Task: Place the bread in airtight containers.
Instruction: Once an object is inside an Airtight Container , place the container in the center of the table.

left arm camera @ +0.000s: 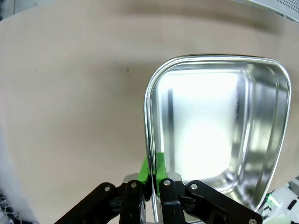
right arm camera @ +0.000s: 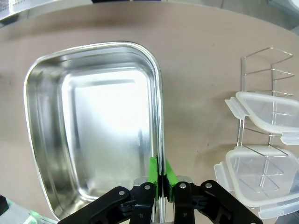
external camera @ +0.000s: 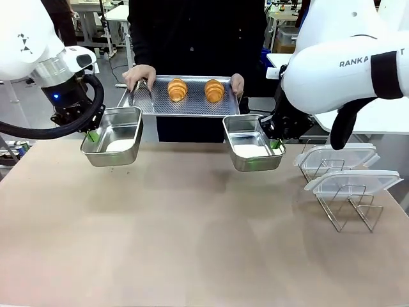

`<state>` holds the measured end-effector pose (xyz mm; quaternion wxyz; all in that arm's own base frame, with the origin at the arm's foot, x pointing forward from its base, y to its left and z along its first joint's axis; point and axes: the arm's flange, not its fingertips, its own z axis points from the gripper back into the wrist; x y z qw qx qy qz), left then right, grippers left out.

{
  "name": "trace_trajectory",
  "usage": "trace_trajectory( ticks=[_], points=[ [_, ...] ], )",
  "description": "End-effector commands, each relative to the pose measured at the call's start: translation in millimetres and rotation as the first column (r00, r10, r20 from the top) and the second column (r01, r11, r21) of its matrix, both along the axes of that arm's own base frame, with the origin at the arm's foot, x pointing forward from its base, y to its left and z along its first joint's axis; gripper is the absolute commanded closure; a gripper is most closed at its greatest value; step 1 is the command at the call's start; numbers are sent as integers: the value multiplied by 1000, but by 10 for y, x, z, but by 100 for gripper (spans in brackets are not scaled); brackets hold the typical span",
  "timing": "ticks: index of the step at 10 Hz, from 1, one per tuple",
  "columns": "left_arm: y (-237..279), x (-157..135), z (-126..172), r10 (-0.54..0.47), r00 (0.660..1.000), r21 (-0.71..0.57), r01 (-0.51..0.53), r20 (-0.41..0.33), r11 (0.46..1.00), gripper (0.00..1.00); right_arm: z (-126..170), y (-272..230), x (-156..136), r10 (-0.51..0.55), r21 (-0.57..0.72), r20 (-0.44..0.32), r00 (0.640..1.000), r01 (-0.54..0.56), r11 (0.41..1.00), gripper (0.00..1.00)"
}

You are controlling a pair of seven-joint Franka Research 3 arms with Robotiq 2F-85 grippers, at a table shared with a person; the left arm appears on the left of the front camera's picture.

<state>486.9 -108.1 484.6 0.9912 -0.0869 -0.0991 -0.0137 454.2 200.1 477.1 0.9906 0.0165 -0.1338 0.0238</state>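
A robotics lab: white Franka arms (external camera: 339, 64) flank a brown worktable (external camera: 192, 243), with more white desks (external camera: 118, 11) beyond

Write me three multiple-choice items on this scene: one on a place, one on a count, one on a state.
1. The croissants lie: A on the floor; B in a bowl; C on the steel tray the person holds.
2. Clear lids on the wire rack: A two; B one; C four.
3. The left tool is: A open; B shut on the rim of the left tin; C shut on a croissant.
C: both sit on the tray. A: two lids rest there. B: it pinches the rim.
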Motion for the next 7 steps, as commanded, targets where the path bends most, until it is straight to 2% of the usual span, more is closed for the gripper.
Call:
trace_trajectory(
  ticks=[1, 7],
  points=[
    [8, -6, 32, 0, 1000, -2, 0, 7, 1000, 100, 42, -7, 12, -1, 13, 17, 1000, 1, 1000, 100],
    [8, -6, 32, 0, 1000, -2, 0, 7, 1000, 100, 42, -7, 12, -1, 13, 17, 1000, 1, 1000, 100]
  ],
)
